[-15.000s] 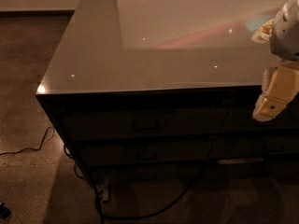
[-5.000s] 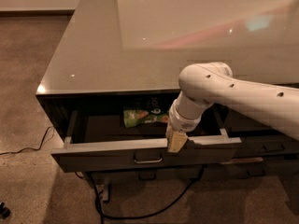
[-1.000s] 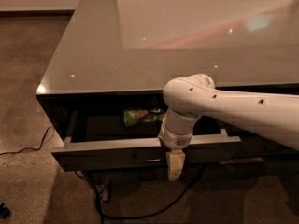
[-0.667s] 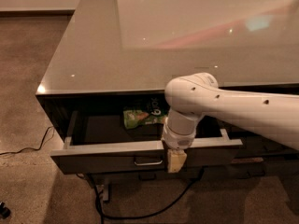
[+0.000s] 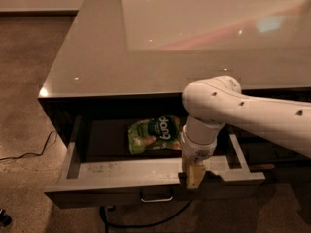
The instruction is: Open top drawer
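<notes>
The top drawer (image 5: pixel 121 171) stands well out from under the counter (image 5: pixel 146 57), its grey walls and floor in plain sight and its handle (image 5: pixel 156 197) facing front, low in the view. A green snack bag (image 5: pixel 154 134) lies on the floor toward the back. The gripper (image 5: pixel 193 176) hangs from the white arm (image 5: pixel 252 118) at the top edge of the drawer front, right of the handle; whether it is open or closed, or grips that edge, cannot be told. The opening looks essentially done. The next move probably calls for letting go and lifting straight up, clear of the front panel, without nudging the drawer back in.
</notes>
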{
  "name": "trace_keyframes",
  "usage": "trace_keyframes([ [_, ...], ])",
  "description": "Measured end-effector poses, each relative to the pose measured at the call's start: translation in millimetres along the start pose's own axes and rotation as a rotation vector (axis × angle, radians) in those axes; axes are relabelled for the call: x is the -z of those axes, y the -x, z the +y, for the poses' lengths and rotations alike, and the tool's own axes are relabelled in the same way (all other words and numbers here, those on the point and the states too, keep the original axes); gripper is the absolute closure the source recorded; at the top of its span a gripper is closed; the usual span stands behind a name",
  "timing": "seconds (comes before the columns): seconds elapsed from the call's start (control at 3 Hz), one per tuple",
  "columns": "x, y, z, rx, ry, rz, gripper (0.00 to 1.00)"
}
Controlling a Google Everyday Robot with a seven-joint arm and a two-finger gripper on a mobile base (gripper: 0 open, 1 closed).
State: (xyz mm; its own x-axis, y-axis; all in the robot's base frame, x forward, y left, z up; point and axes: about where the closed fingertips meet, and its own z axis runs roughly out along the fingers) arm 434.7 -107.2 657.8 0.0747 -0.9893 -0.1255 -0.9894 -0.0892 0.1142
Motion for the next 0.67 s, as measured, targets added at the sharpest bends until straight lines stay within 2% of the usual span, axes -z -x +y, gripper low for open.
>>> trace_keyframes([
  [0.33, -2.3, 0.5, 1.3, 0.0, 0.0, 0.0, 0.86],
  [0.67, 5.1, -0.2, 5.4, -0.005, -0.02, 0.002, 0.62],
])
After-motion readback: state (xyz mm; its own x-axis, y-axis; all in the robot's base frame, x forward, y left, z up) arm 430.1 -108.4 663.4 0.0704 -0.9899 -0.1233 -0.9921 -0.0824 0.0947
